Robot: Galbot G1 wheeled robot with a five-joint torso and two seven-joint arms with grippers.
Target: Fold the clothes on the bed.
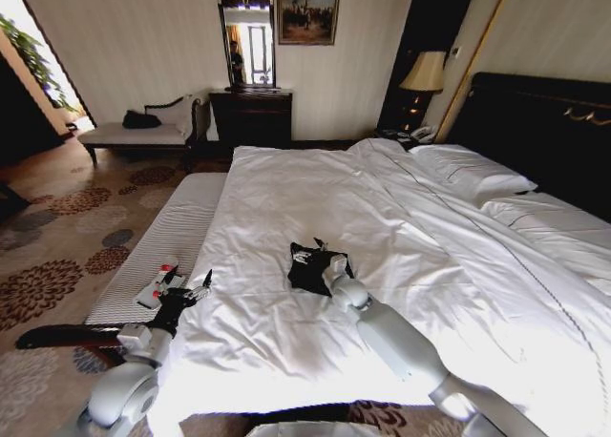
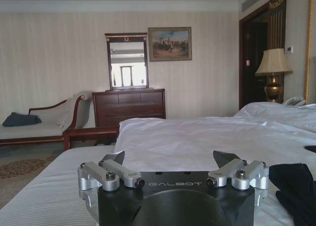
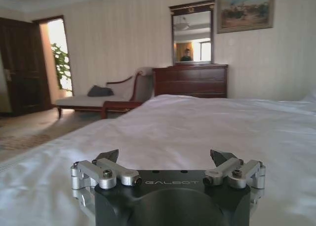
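Note:
The clothes are a small black crumpled bundle, lying on the white sheet of the bed near its foot. My right gripper reaches over the bundle. In the right wrist view the right gripper is open, with bare sheet beyond its fingers. My left gripper hovers at the bed's left edge, well left of the bundle. Seen from the left wrist, the left gripper is open and holds nothing, and the black clothes lie off to one side.
A grey-striped bench runs along the bed's left side with a small white and red object on it. Pillows and a dark headboard are at the right. A chaise, dresser and lamp line the far wall.

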